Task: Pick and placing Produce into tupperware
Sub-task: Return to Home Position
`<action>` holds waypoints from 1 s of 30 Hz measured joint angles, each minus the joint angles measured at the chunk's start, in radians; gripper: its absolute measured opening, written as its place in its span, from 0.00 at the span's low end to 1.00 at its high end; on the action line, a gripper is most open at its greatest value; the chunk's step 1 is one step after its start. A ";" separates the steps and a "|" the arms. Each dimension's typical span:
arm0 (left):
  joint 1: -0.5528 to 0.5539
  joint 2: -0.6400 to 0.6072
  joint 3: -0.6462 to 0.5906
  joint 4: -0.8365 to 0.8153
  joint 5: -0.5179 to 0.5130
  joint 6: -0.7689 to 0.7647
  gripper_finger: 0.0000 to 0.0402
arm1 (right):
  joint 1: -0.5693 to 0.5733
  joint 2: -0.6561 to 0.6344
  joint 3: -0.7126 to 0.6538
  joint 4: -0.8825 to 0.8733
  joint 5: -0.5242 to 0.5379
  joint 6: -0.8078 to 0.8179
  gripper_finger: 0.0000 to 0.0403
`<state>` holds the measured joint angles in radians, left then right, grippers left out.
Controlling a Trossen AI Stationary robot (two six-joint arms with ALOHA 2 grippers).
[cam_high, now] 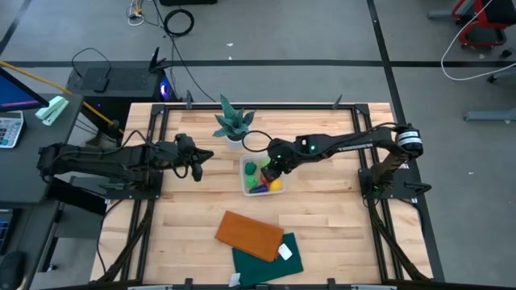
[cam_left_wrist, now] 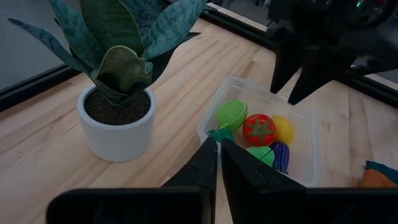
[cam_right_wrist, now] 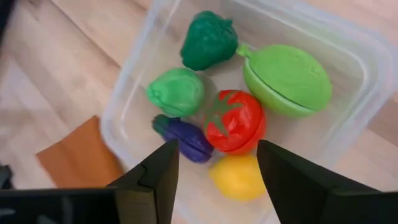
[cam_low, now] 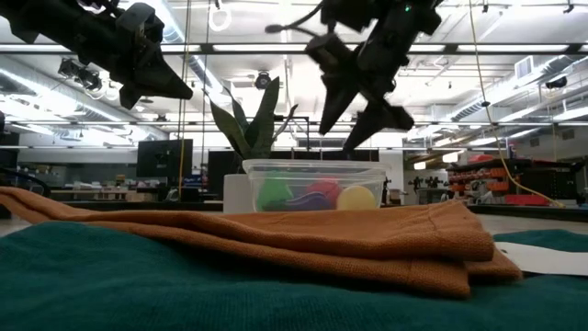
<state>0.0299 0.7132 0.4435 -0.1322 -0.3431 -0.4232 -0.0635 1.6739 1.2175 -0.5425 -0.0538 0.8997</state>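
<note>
Both wrist views are showing you all six produce pieces (cam_right_wrist: 235,121), green, red, purple and yellow, lying together in the clear tub (cam_right_wrist: 367,62) on the tabletop (cam_high: 339,234). The low view is showing only some. The right hand (cam_low: 340,133) is hanging above it, wide and empty. The left hand (cam_high: 201,157), narrow, is hanging over the left side.

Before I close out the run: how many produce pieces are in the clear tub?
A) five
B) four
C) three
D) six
D: the tub holds a dark green piece, two light green ones, a red tomato, a purple piece and a yellow one; the right pincer hangs open above.
</note>
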 joint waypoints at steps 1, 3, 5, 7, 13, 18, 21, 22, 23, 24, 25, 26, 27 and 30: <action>0.000 0.000 0.000 0.000 0.000 0.000 0.07 | 0.000 -0.014 0.000 -0.006 0.000 0.000 0.44; 0.000 0.000 0.000 0.000 0.000 0.000 0.08 | 0.000 -0.041 0.000 -0.038 0.009 -0.001 0.43; 0.000 0.000 0.000 0.000 0.000 -0.001 0.08 | 0.000 -0.069 0.000 -0.086 0.038 -0.014 0.42; 0.000 0.000 0.000 0.000 0.000 -0.002 0.09 | 0.000 -0.106 0.000 -0.127 0.068 -0.044 0.41; 0.000 0.000 0.000 0.000 0.000 -0.003 0.07 | 0.000 -0.218 0.001 -0.200 0.121 -0.132 0.34; 0.000 0.000 0.000 0.002 0.000 -0.011 0.06 | 0.000 -0.305 0.001 -0.246 0.155 -0.179 0.23; 0.000 0.000 0.000 0.008 0.000 -0.015 0.07 | 0.000 -0.355 0.001 -0.285 0.181 -0.202 0.17; 0.000 0.000 0.000 0.010 0.000 -0.017 0.07 | 0.000 -0.372 0.001 -0.300 0.185 -0.205 0.15; 0.000 0.000 0.000 0.010 0.000 -0.017 0.07 | 0.000 -0.388 0.001 -0.314 0.195 -0.207 0.12; 0.000 0.000 0.000 0.010 0.000 -0.017 0.08 | 0.000 -0.405 0.001 -0.323 0.202 -0.209 0.10; 0.000 0.000 0.000 0.010 0.000 -0.018 0.08 | 0.000 -0.421 0.001 -0.334 0.205 -0.213 0.08; 0.000 0.000 0.000 0.010 0.000 -0.018 0.08 | 0.001 -0.436 0.001 -0.346 0.210 -0.216 0.06; 0.000 0.000 0.000 0.010 0.000 -0.018 0.08 | 0.001 -0.451 0.001 -0.356 0.210 -0.221 0.04; 0.000 0.000 0.000 0.010 0.000 -0.018 0.07 | 0.002 -0.499 0.001 -0.373 0.210 -0.237 0.01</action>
<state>0.0299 0.7131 0.4435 -0.1223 -0.3428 -0.4415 -0.0620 1.1752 1.2182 -0.9157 0.1566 0.6624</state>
